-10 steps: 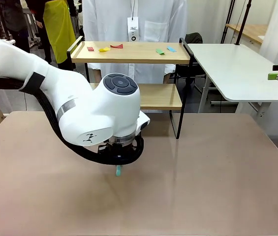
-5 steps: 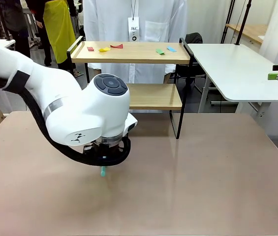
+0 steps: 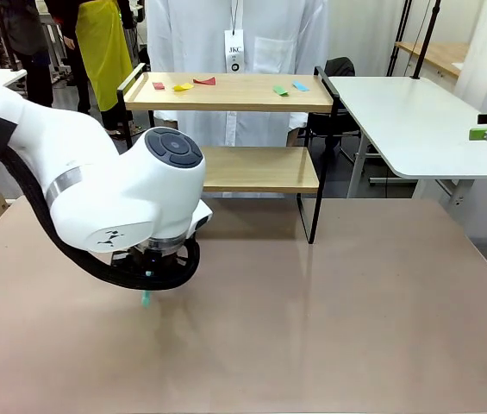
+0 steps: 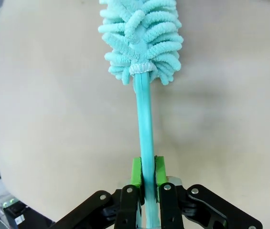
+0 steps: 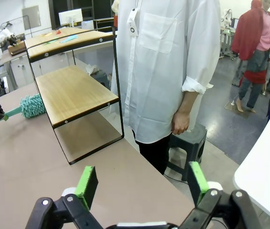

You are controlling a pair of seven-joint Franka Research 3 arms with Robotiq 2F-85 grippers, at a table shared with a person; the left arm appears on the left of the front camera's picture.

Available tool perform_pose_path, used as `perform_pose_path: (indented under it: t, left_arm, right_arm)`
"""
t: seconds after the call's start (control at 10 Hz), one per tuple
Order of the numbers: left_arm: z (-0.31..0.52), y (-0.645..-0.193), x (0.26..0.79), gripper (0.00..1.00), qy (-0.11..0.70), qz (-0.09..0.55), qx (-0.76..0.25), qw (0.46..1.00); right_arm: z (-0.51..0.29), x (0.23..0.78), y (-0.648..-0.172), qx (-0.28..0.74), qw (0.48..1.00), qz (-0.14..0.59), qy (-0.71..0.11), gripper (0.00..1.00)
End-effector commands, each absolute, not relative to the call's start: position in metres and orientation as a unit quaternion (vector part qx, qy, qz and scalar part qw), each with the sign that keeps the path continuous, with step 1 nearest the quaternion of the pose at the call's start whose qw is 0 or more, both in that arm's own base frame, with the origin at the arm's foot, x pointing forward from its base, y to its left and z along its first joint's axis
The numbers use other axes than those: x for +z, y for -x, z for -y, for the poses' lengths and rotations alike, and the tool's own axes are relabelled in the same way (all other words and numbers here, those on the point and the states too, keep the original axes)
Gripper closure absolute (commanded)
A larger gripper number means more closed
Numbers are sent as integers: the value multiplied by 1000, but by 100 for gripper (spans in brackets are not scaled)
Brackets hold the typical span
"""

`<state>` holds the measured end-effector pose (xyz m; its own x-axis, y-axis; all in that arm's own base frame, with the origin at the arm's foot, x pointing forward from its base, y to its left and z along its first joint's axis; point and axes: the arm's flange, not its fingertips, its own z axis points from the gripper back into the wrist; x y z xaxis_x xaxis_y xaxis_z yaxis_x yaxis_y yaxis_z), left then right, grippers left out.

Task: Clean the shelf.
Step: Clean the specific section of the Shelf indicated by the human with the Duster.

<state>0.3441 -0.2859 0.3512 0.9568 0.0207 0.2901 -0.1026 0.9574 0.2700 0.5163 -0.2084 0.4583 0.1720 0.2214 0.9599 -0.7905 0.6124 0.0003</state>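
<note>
now, the shelf [image 3: 226, 90] stands at the far edge of the tan surface [image 3: 355, 328], just in front of a person in a white coat [image 3: 234, 34]. its two wood boards sit in the black frame. the top board carries small coloured scraps: red [image 3: 159, 85], yellow [image 3: 183, 86], another red [image 3: 204, 81], green [image 3: 280, 90], blue [image 3: 300, 86]. the lower board looks bare.

left arm [image 3: 96, 190] reaches in low over the surface, on the near left of the shelf and apart from it. left jaws are closed on the thin handle of a teal duster [image 4: 144, 43], green pads [image 4: 136, 171] pressed to either side of the handle. the fluffy head sticks out ahead of the jaws, over the tan surface; contact with the surface cannot be told. in the front view a short teal bit [image 3: 146, 299] pokes out beneath the wrist. from the right wrist view the duster [image 5: 29, 106] points toward the shelf [image 5: 72, 95], head short of the lower board.

right jaws hang at the right edge, beside the white table [image 3: 415, 121], spread wide with nothing between the pads [image 5: 88, 183].
</note>
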Motion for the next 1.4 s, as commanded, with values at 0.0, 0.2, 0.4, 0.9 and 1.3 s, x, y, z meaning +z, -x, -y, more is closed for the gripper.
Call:
perform_pose_path:
  t: [0.0, 0.2, 0.4, 0.9, 1.3]
  left_arm:
    - [276, -335, 355, 87, -148, 196, 58, 968]
    - [278, -325, 367, 87, -138, 235, 60, 960]
    - [283, -321, 375, 87, -115, 258, 55, 958]
    - [287, -328, 374, 87, -128, 215, 49, 967]
    - [268, -315, 376, 87, -64, 242, -28, 968]
  right_arm:
    - [207, 460, -516, 353, 718, 539, -263, 0]
    - [207, 460, -516, 353, 718, 539, -263, 0]
    - [207, 460, -516, 353, 718, 539, -263, 0]
    - [207, 460, -516, 353, 718, 539, -263, 0]
    - [207, 460, -516, 353, 718, 539, -263, 0]
